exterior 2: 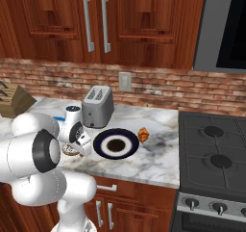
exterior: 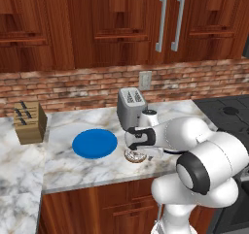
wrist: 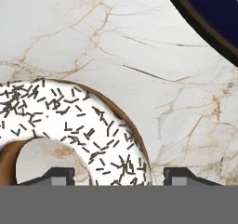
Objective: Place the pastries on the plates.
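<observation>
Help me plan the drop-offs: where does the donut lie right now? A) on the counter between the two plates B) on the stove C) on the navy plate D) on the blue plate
A: the donut lies on the bare marble counter, right of the blue plate and left of the navy plate, with the hand low over it.
</observation>
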